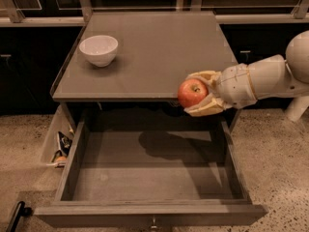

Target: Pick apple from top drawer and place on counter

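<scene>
Red apple (192,93), yellowish patch on one side, is clamped between the two cream fingers (203,76) of the gripper (190,94). One finger lies on the far side of the fruit and one on the near side, spread only as wide as the fruit. No gap shows between fingers and skin.

Position: the apple is clear of the top drawer (145,178), whose bare bottom lies below the fingers and nearer the camera. The fingers hang at the front right corner of the bench (159,47), about level with its front edge. Whether the nearer finger clears the bench surface cannot be told.

Step in hand (judged): pick done; carry and set-down not yet done.

Notes for doing it well:
- Gain height first. The nearer finger sits against the apple's near side and would likely catch the bench edge on a flat sweep.
- Then travel away from the drawer and to the left of the fingers, onto open bench surface.
- White bowl (98,49) stands well apart, far left of the fingers. Most of the bench on the fingers' side of it is free.
- Lower until the apple bears on the surface before opening. A round fruit released high may roll toward the edge.
- Draw the fingers back along the arm (260,79) line so the nearer one does not nudge the fruit.
</scene>
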`<action>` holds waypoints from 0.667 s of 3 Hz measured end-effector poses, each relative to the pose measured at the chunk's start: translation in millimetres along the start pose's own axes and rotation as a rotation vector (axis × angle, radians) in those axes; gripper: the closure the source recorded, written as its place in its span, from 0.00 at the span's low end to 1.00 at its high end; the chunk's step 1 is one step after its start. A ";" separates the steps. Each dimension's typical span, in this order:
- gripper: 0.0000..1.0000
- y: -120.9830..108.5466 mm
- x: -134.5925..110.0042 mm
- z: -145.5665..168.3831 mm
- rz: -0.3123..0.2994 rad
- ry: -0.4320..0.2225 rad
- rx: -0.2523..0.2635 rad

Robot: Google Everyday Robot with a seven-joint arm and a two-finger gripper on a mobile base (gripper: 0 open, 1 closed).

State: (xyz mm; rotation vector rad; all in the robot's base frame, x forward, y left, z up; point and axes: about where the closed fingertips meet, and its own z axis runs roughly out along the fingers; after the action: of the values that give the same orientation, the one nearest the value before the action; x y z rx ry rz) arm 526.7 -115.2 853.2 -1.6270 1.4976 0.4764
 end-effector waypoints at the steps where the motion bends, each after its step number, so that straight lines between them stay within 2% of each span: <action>1: 1.00 -37.5 -24.2 -15.0 -0.078 -0.037 0.011; 2: 1.00 -77.2 -40.5 -9.7 -0.109 -0.095 -0.034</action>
State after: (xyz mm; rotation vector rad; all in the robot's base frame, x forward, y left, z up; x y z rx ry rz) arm 588.4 -104.0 914.5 -1.6788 1.3300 0.5136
